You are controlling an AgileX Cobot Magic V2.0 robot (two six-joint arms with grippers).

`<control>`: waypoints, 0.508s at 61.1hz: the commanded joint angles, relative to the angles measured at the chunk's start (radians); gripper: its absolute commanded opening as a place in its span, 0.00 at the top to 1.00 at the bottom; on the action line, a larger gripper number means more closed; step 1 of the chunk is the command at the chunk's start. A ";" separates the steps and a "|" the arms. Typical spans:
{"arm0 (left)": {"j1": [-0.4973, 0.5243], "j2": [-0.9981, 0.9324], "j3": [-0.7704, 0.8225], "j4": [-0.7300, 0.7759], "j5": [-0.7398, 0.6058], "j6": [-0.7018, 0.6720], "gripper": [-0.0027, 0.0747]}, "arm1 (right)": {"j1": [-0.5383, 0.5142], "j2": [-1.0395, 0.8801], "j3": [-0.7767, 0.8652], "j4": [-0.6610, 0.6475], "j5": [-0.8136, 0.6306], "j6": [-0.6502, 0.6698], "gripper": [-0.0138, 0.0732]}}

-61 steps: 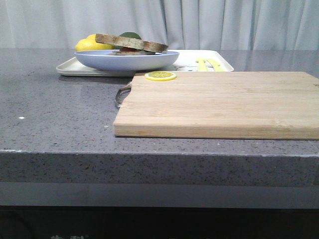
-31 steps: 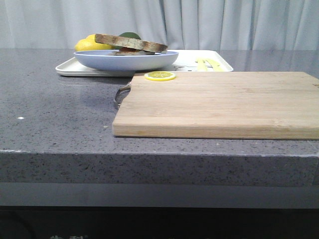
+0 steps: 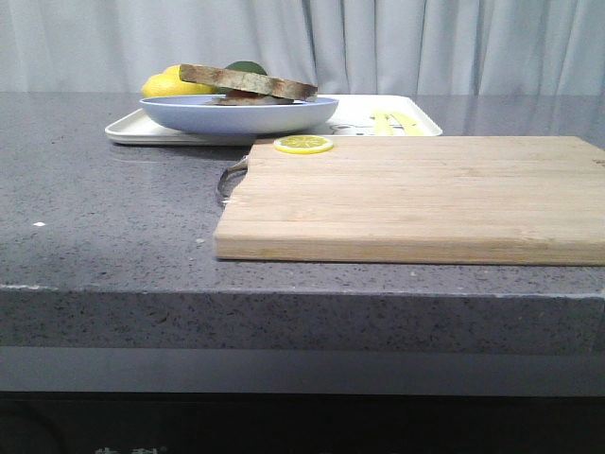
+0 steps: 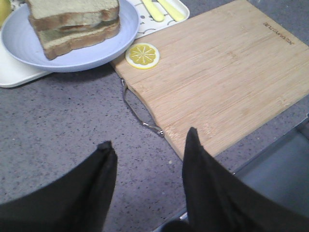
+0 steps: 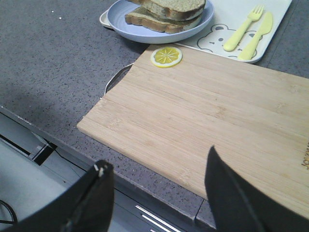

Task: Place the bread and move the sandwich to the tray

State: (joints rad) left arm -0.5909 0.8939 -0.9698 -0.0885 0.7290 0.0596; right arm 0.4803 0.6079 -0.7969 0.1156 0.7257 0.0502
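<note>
The sandwich (image 3: 248, 83) lies on a round pale blue plate (image 3: 236, 115), and the plate stands on the white tray (image 3: 123, 132) at the back left. A thick pale slice of bread (image 4: 72, 7) with a brown crust is its top layer. The left wrist view shows the sandwich (image 4: 72, 24), plate (image 4: 19, 43) and tray (image 4: 14, 77). They also appear in the right wrist view as sandwich (image 5: 169, 12), plate (image 5: 120, 19) and tray (image 5: 227, 9). My left gripper (image 4: 150, 140) is open and empty over the grey counter beside the board's handle. My right gripper (image 5: 158, 159) is open and empty at the counter's front edge. Neither shows in the front view.
A light wooden cutting board (image 3: 425, 194) with a metal handle (image 3: 230, 180) fills the middle and right of the counter. A lemon slice (image 3: 303, 144) lies on its far left corner. A yellow fork and knife (image 5: 241, 29) rest on the tray. Lemons (image 3: 165, 85) sit behind the plate.
</note>
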 commanded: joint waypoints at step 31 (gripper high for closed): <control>-0.009 -0.310 0.157 0.079 -0.087 -0.001 0.56 | -0.006 0.000 -0.022 -0.030 -0.057 -0.005 0.34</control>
State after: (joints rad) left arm -0.5909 0.5841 -0.7921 -0.0117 0.7198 0.0596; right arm 0.4803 0.6079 -0.7969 0.1033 0.7277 0.0502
